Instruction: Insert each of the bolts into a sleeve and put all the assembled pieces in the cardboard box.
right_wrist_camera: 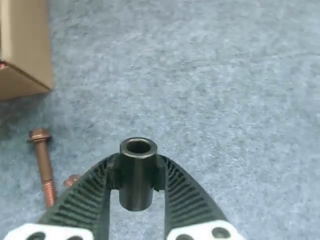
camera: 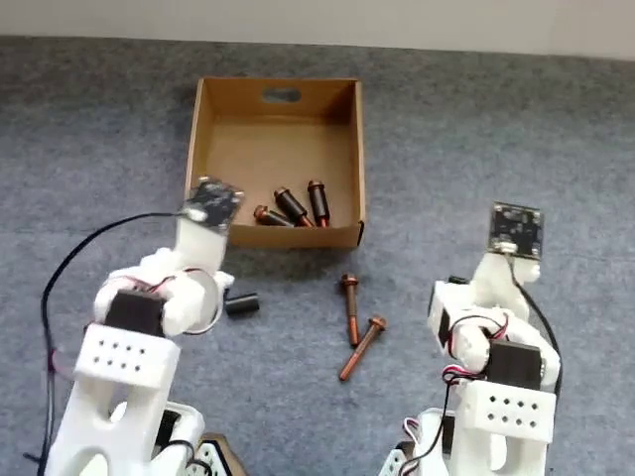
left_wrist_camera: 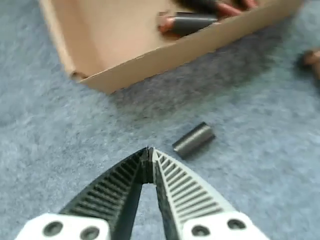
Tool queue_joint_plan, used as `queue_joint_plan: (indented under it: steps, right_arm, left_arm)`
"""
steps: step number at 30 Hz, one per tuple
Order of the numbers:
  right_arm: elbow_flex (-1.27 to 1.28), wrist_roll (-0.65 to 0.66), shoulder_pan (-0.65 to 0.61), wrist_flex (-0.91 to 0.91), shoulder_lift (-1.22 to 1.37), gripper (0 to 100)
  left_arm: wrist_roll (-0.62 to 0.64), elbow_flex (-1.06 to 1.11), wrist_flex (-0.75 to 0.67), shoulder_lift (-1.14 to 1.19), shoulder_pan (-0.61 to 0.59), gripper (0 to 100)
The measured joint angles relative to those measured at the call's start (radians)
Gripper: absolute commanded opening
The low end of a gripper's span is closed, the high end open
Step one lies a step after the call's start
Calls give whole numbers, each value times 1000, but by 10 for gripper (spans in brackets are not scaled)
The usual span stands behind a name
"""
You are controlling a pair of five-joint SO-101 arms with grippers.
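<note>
While the right gripper (right_wrist_camera: 137, 169) is clamped on a black sleeve (right_wrist_camera: 136, 192), held upright with its open bore toward the wrist camera, the left gripper (left_wrist_camera: 149, 151) is pinched closed on nothing, tips low over the grey carpet (camera: 496, 119).

Writing: marks on the wrist camera boards (camera: 213, 201) are too small to read.

Task parts:
- Cardboard box (camera: 195, 149): open top, oval hand slot (camera: 281, 96) in the far wall. Three assembled pieces (camera: 291, 205) lie inside along the near wall, toward its right corner.
- Loose sleeve (camera: 241, 304): on its side on the carpet, just past the left gripper's tips, near the box's near-left corner but apart from it.
- First bolt (camera: 351, 309): bare, on the carpet between the arms, just in front of the box's near-right corner, head toward the box.
- Second bolt (camera: 360, 349): bare, slanted, its head just beside the first bolt's tip. Touching or not, cannot tell.

Edges and room: the box's near wall stands between the loose parts and the assembled pieces. The right arm (camera: 491, 337) stands apart from the bolts, on their right. Open carpet lies ahead of the held sleeve and to the right of the box.
</note>
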Motion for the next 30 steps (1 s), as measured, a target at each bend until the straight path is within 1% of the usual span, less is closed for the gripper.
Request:
queue_joint_plan:
  steps: [3, 4, 6, 8, 12, 14, 19, 23, 26, 30]
  right_arm:
    - [2, 0, 37, -12, 0, 6]
    - [3, -2, 51, -15, 0, 6]
    - [20, -3, 75, -28, 0, 6]
    - [46, -3, 92, -52, 0, 6]
    - [89, -3, 110, -91, 0, 6]
    - [92, -3, 109, -94, 0, 6]
    - [92, -3, 112, -94, 0, 6]
    - [123, -3, 147, -98, 0, 6]
    - [126, -3, 176, -100, 0, 6]
    - [127, -3, 176, -100, 0, 6]
  left_arm:
    - [0, -81, 15, 141, 91, 35]
    - [21, -109, 15, 199, 118, 35]
    - [92, -170, 17, 322, 175, 35]
    - [189, -232, 17, 442, 227, 42]
    - [374, -359, 17, 661, 342, 144]
    - [422, -416, 18, 750, 385, 178]
    - [459, -549, 20, 908, 454, 176]
    - [462, -626, 20, 1007, 500, 178]
    - [462, -667, 20, 1086, 506, 178]
    - [463, -735, 20, 1175, 506, 178]
